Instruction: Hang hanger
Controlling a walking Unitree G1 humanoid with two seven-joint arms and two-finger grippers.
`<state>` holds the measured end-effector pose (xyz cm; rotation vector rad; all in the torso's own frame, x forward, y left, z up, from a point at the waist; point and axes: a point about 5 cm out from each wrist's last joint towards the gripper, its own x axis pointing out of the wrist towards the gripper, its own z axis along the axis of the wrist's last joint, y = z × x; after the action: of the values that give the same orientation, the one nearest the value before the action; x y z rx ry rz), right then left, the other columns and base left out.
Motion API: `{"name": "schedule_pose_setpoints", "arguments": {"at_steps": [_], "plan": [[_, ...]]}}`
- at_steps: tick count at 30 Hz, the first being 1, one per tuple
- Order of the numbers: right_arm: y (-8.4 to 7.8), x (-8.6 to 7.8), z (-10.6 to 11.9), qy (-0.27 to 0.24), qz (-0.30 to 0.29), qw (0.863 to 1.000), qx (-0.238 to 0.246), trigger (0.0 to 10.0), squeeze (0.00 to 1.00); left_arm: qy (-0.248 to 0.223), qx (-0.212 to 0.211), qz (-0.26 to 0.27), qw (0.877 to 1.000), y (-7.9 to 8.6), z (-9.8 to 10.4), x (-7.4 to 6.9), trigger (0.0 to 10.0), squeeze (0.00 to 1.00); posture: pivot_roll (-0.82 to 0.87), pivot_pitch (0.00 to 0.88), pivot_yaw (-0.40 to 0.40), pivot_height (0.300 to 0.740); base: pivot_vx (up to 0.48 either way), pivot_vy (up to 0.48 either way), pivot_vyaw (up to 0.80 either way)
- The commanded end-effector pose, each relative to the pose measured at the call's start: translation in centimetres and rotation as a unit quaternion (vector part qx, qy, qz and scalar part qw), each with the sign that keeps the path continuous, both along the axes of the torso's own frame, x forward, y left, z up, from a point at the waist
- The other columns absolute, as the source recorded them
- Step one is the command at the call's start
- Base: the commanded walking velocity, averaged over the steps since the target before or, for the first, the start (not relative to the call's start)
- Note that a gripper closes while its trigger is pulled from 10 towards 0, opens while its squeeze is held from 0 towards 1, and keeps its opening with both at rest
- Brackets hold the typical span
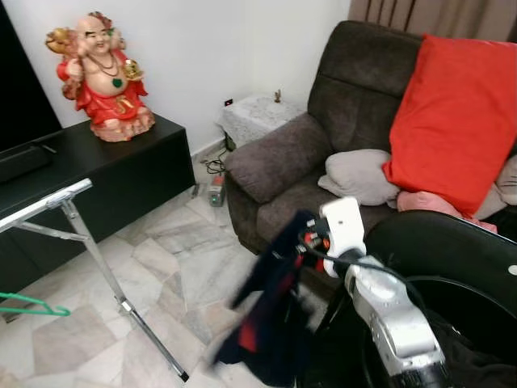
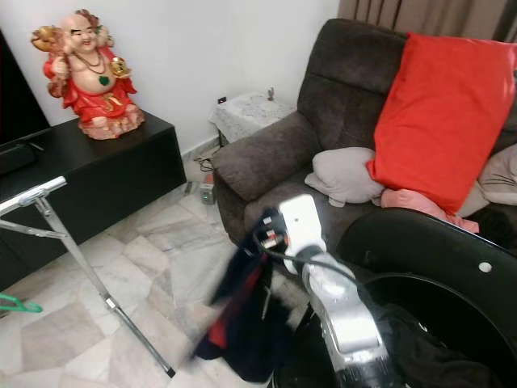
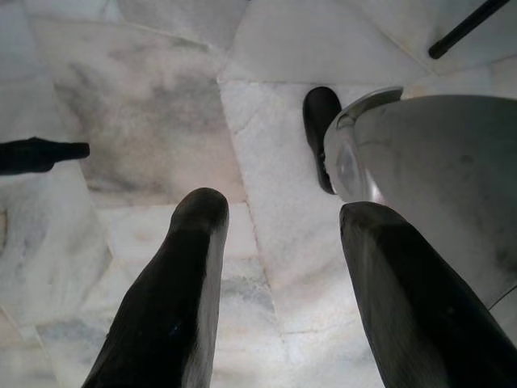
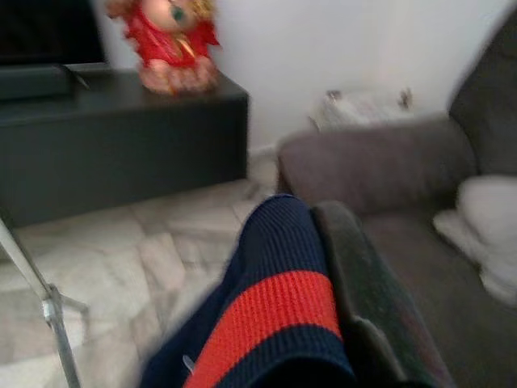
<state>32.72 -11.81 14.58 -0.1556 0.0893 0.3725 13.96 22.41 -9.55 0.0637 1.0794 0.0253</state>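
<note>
Hanger [image 1: 31, 305] is the green one down low at the left edge of the head view, under the metal rack [image 1: 89, 242]; well apart from both tools. Right tool [image 1: 300, 242] is raised in front of the sofa [image 1: 323, 137], fingers clamped on a navy-and-red striped garment [image 1: 271, 315] that hangs down blurry over the marble floor [image 1: 170, 267]; one black finger [image 4: 363, 291] presses right against the knit in the wrist view. Left tool [image 3: 279, 267] points down at the floor, its two fingers spread apart with nothing between them. Further out: red cushion [image 1: 452, 121] and grey pillow [image 1: 359, 174] on the sofa; a red laughing figurine [image 1: 103, 77] sits on the black cabinet [image 1: 121, 162].
</note>
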Motion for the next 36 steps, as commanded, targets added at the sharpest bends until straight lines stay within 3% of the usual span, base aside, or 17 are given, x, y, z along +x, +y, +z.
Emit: {"name": "schedule_pose_setpoints", "arguments": {"at_steps": [1,8,36], "plan": [[-0.4,0.2,0.9,-0.026,-0.027,0.999,0.02,10.0,0.0,0.004,0.008,-0.01,1.0,0.3,0.0,-0.2,10.0,0.0,-0.02,0.059,0.049,0.74,0.0,0.0,0.0],[-0.9,-0.2,-0.2,-0.016,-0.07,0.997,0.044,10.0,0.0,0.0,0.001,0.017,1.0,0.4,0.0,-0.4,10.0,0.0,-0.01,0.057,0.05,0.74,0.0,0.0,0.15],[-0.6,-0.1,-1.1,-0.012,-0.078,0.995,0.063,10.0,0.0,0.002,-0.005,0.012,1.0,0.2,-0.1,-0.5,10.0,0.0,0.0,0.044,0.042,0.74,0.0,0.0,0.8]]}}
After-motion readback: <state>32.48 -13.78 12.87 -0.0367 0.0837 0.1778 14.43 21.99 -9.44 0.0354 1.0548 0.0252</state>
